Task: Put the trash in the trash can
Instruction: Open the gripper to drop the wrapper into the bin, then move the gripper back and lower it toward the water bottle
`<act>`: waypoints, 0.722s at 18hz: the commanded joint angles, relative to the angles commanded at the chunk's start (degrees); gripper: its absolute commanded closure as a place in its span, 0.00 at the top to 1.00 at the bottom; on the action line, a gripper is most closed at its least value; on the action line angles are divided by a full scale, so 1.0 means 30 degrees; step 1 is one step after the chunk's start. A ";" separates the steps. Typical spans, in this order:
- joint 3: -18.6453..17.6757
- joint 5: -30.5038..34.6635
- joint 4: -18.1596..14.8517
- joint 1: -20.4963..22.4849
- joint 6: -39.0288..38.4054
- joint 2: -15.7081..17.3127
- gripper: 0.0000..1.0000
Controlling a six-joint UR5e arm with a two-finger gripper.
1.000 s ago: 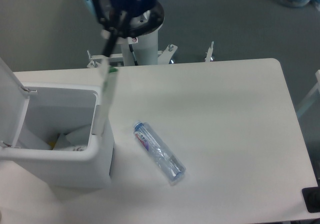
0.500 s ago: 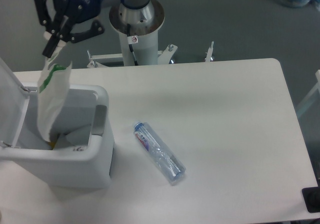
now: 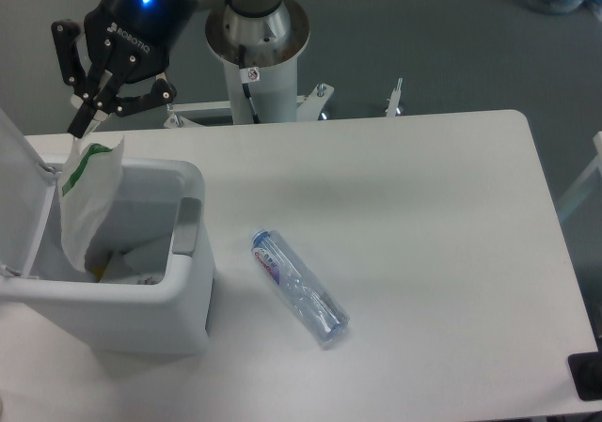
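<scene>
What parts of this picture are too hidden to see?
- Bottom of the trash can: its front wall hides what lies deep inside.
- Gripper: whether it grips the packet is unclear.
- Bottle label: too small to read.

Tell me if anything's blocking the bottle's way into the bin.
Nothing visible does. The bottle lies on bare table just right of the bin, whose lid is open. The gripper holds the packet over the opening, far from the bottle.

packet (image 3: 87, 196) seemingly in bin (image 3: 141, 290), bottle (image 3: 299, 288) right
</scene>
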 joint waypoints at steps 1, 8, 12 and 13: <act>0.0059 0.0000 0.0058 0.0000 0.0000 -0.0030 0.76; 0.0674 0.0408 0.0615 0.0174 -0.0409 -0.0322 1.00; -0.0261 0.3190 0.0615 0.2893 -0.0938 -0.0410 1.00; -0.0408 0.3484 0.0673 0.3567 -0.0793 -0.0614 1.00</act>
